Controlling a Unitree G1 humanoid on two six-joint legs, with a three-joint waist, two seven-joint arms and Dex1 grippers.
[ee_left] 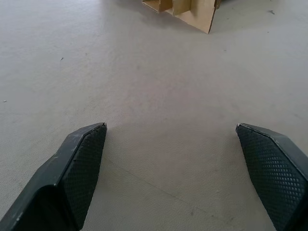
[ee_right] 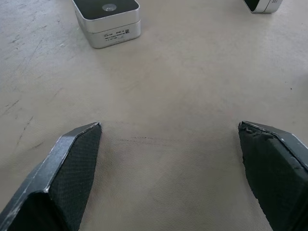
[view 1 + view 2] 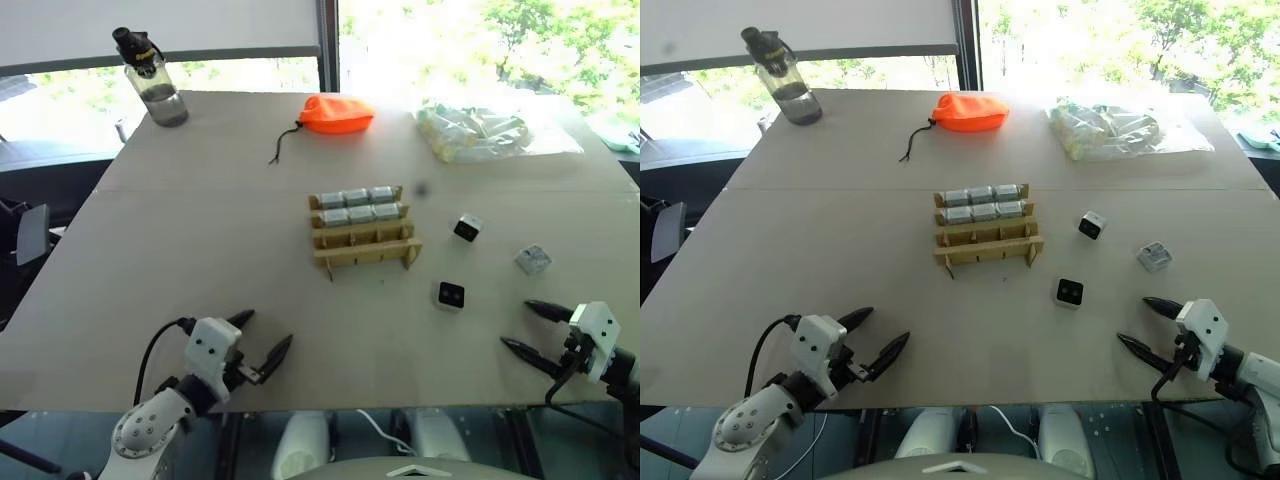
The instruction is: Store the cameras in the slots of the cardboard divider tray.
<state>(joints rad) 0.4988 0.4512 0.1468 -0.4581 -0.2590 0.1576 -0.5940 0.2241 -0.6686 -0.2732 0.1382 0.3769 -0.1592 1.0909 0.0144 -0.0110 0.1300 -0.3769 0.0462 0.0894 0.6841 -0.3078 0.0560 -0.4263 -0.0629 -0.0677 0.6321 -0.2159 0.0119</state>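
Observation:
The cardboard divider tray point(image 3: 365, 252) stands mid-table; several silver-grey cameras point(image 3: 357, 205) fill its two far rows, and the near row of slots shows bare cardboard. Three loose cameras lie to its right: one lens-up point(image 3: 450, 295), one tilted point(image 3: 467, 227), one farther right point(image 3: 533, 260). My right gripper point(image 3: 515, 323) is open at the front right, nearest the lens-up camera point(image 2: 107, 21), with nothing between its fingers. At the front left, well short of the tray's corner point(image 1: 192, 9), my left gripper point(image 3: 268, 330) is open and holds nothing.
A water bottle point(image 3: 150, 80) stands at the far left corner. An orange pouch point(image 3: 335, 113) with a cord lies at the far middle. A clear bag of pale items point(image 3: 470, 130) lies at the far right. Both grippers hover close to the table's front edge.

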